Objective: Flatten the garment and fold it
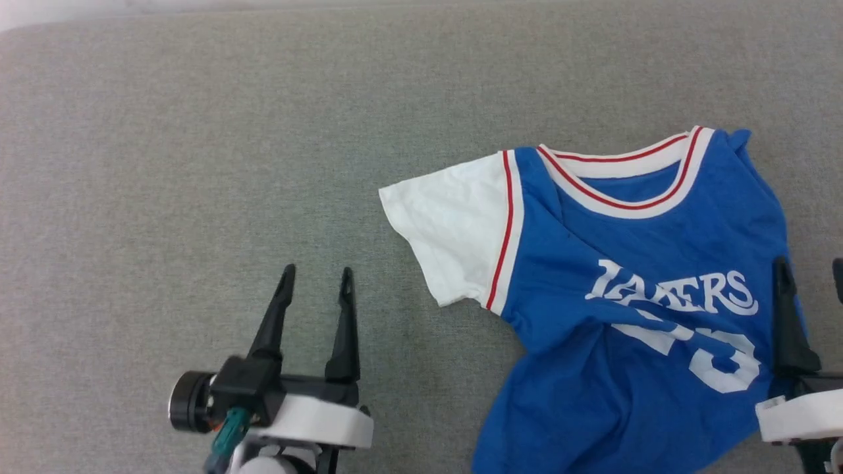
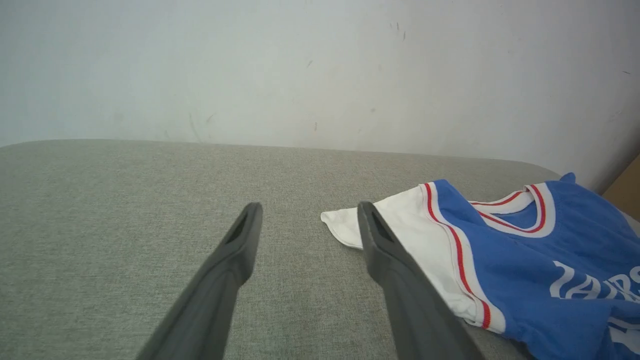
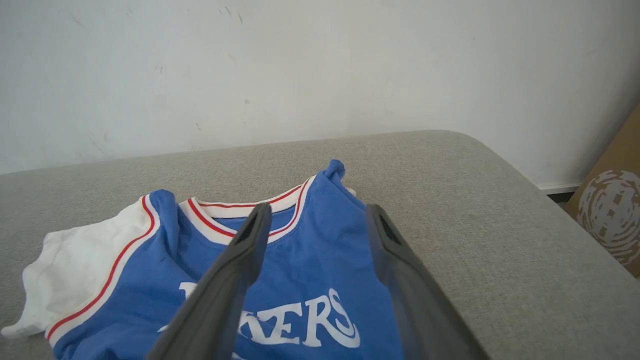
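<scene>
I have the garment (image 1: 632,329) lying chest-up toward the right edge of the grey cushion (image 1: 197,131), with its collar (image 1: 625,191) pointing at the far edge. It is not flat: the cloth is rumpled across the number (image 1: 711,359), and the right shoulder (image 1: 741,138) is bunched into a peak, with its sleeve apparently tucked under. The white sleeve (image 1: 454,230) on the other side is spread toward the middle of the cushion.

My left gripper (image 1: 317,271) hangs over bare cushion just beside that sleeve, jaws apart and holding nothing. My right gripper (image 3: 318,209) hovers over the shirt's right side, jaws also apart and empty.

The step I judge to be in hand is flattening. I'd bring the right fingers low to the bunched shoulder, pinch only the top layer, and draw it toward the right edge. The left would pin or tug the sleeve seam the opposite way. The pull should be slow and even, since jersey stretches and the whole shirt may slide rather than smooth
</scene>
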